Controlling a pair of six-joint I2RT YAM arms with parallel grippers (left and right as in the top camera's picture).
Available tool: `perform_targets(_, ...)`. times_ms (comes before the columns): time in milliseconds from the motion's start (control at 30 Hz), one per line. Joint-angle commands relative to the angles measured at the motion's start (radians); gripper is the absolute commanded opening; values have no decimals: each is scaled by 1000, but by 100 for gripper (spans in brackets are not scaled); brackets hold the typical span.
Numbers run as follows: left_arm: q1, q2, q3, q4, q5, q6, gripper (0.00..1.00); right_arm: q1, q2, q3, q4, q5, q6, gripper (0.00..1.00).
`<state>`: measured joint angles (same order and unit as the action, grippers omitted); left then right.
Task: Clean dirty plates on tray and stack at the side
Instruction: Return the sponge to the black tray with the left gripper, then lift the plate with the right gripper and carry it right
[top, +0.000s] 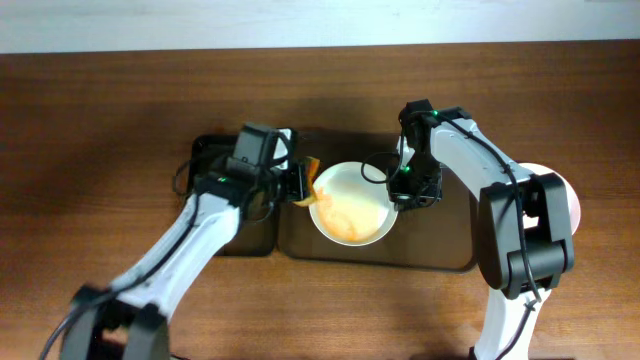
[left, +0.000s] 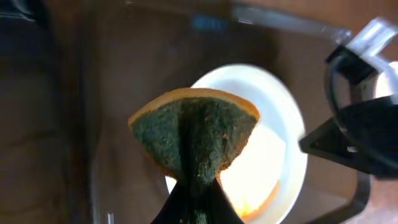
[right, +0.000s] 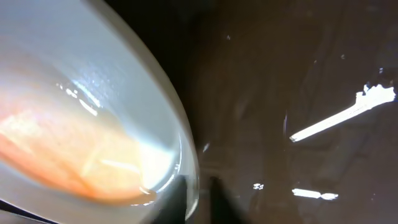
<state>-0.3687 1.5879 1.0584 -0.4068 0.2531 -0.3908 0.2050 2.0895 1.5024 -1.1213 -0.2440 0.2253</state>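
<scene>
The right tool (top: 403, 192) is clamping the right rim of a white plate (top: 350, 205), which is lying over the middle of the dark brown tray (top: 430, 245) and carrying a smeared orange film across its bowl. The right wrist camera is showing that rim pinched between two dark fingers (right: 176, 200). The left tool (top: 300, 187) is gripping a sponge (top: 311, 178), orange-edged with a green scouring face, and holding it at the plate's left rim; whether the two are touching is unclear. A second plate (top: 572, 200) is sitting on the worktop (top: 120, 110) beyond the tray's right end, partly hidden by the right arm. A smaller black tray (top: 255, 240) is lying just beside the brown one, under the left arm.
</scene>
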Motion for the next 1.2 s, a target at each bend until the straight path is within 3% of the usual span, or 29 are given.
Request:
perform_targets(0,60,-44,-4,-101,-206,27,0,4,-24,-1,10,21,-11,24)
perform_targets(233,175,-18,-43,-148,-314,26,0,12,-19,-77,119,10,-10,25)
perform_targets(267,179,-7,-44,-148,-314,28,0,14,-19,-89,135,9,-10,24)
perform_targets(367,180,46,-44,-148,-314,31,0,31,-19,-112,154,10,-11,4)
perform_targets(533,182,79,-44,-145,-314,36,0,29,-78,-109,159,45,-11,4)
perform_targets(733,184,80,-44,-121,-354,49,0,31,-386,-109,156,277,-10,4)
perform_targets(900,184,80,-44,-101,-356,50,0,55,-447,-109,132,484,3,4)
perform_targets(1033,184,80,-44,-98,-356,98,0,211,-447,-109,135,759,100,4)
perform_targets(1167,184,80,-44,-91,-356,98,0,424,-447,-109,157,1093,106,4)
